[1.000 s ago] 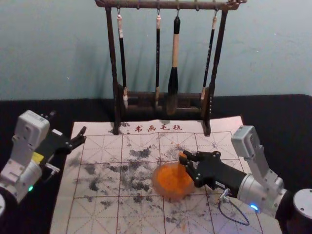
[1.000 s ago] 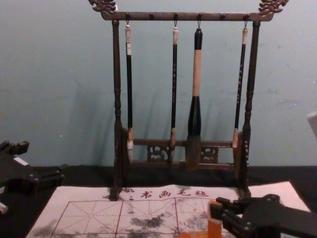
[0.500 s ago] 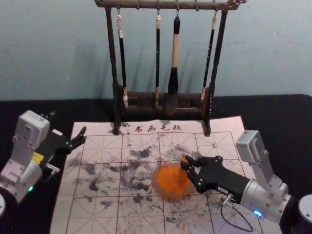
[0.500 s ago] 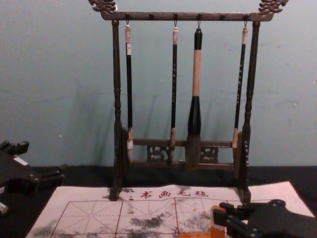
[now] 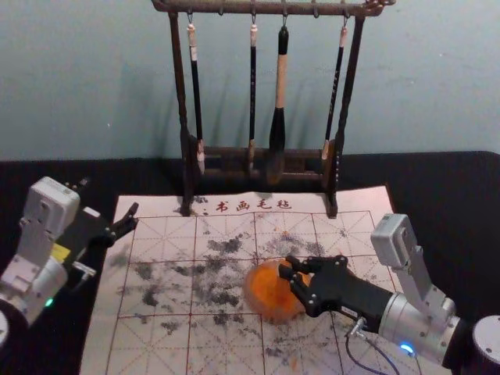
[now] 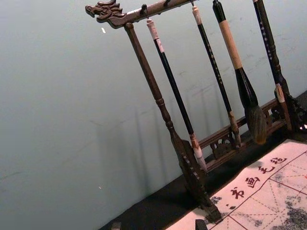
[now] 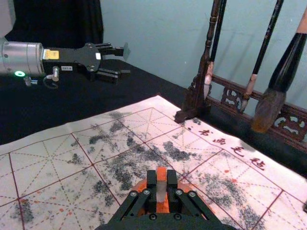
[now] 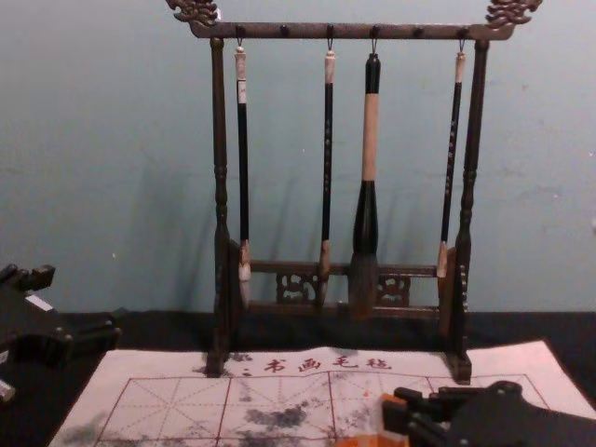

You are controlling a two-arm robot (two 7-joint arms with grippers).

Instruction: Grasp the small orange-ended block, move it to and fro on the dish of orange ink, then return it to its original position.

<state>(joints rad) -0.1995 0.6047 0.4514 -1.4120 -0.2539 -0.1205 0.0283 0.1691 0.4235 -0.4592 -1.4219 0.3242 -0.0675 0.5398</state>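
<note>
The grasping part of the task is being shown as done: the small block (image 7: 161,190) is being gripped by the right claw (image 7: 161,179), whose fingers are being held closed on the pale sides, with orange showing above and below the grip. The block is being held over the dish (image 5: 266,316), so the inking stage is probably being carried out. How much of the to-and-fro stroke is being completed cannot be told, nor whether the lower end is being pressed into the ink (image 5: 272,295). The return to the original position is still being left to do, and that spot is not being made clear here.

Orange ink is being held in the round, shallow dish, its surface being spread across most of the inside. The dish is being supported by the grid-printed mat (image 5: 156,344), which is being marked by dark smudges and a few orange specks. Ink could be dripped there if the block is being lifted too soon.

The left claw (image 7: 125,62) is being parked off the mat's left side, open, with nothing being gripped.
</note>
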